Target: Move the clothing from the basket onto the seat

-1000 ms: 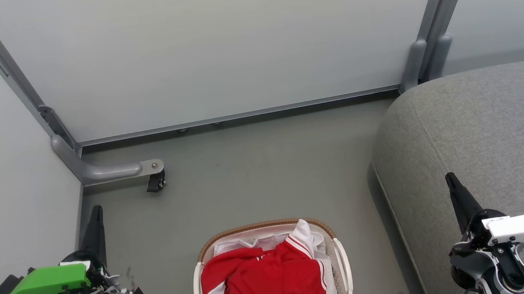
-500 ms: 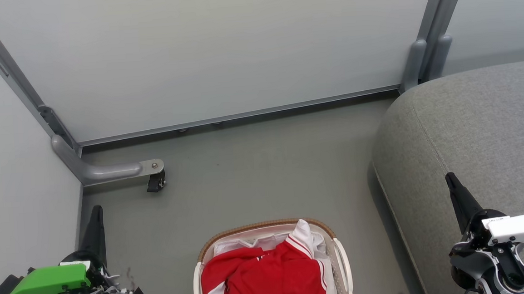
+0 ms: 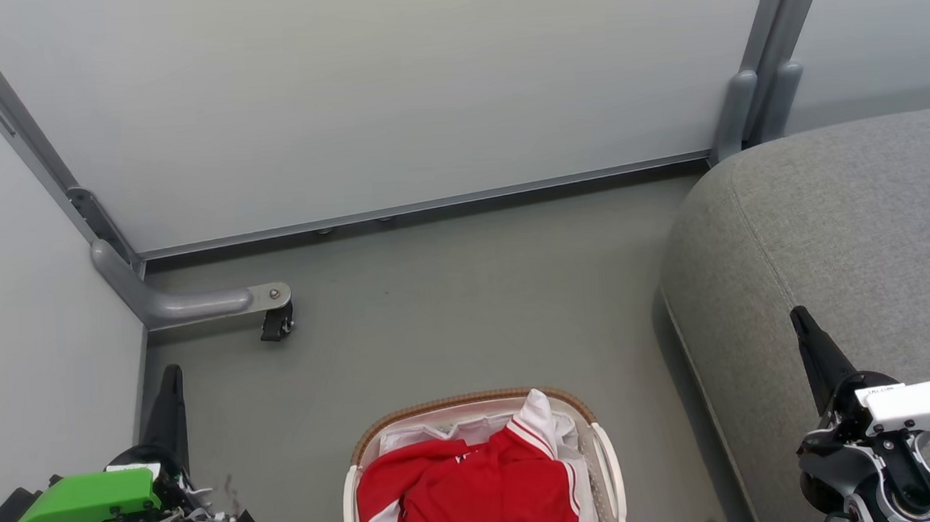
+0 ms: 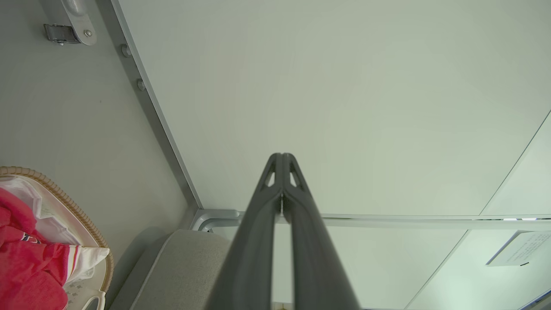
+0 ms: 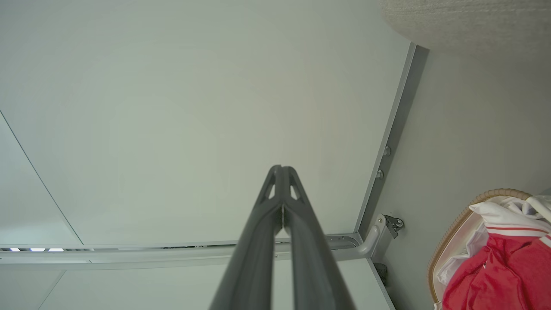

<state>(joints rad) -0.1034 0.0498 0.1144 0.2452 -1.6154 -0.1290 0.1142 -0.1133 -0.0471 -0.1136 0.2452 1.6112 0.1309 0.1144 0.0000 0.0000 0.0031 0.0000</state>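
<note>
The red clothing (image 3: 471, 495) with white trim lies heaped in the oval basket (image 3: 597, 434), which stands on the floor at the bottom centre of the head view. The clothing (image 4: 26, 275) also shows at the lower left of the left wrist view, and the clothing (image 5: 503, 275) at the lower right of the right wrist view. The grey seat (image 3: 836, 254) fills the right side, beside the basket. My left gripper (image 3: 170, 376) is shut and empty at the lower left, well left of the basket. Over the seat's front edge my right gripper (image 3: 798, 318) is shut and empty.
A pale partition wall (image 3: 374, 89) stands behind, with a metal foot and black castor (image 3: 277, 325) on the floor at left. Another partition panel (image 3: 24, 320) runs close along my left arm. Bare grey floor (image 3: 468, 309) lies between wall, basket and seat.
</note>
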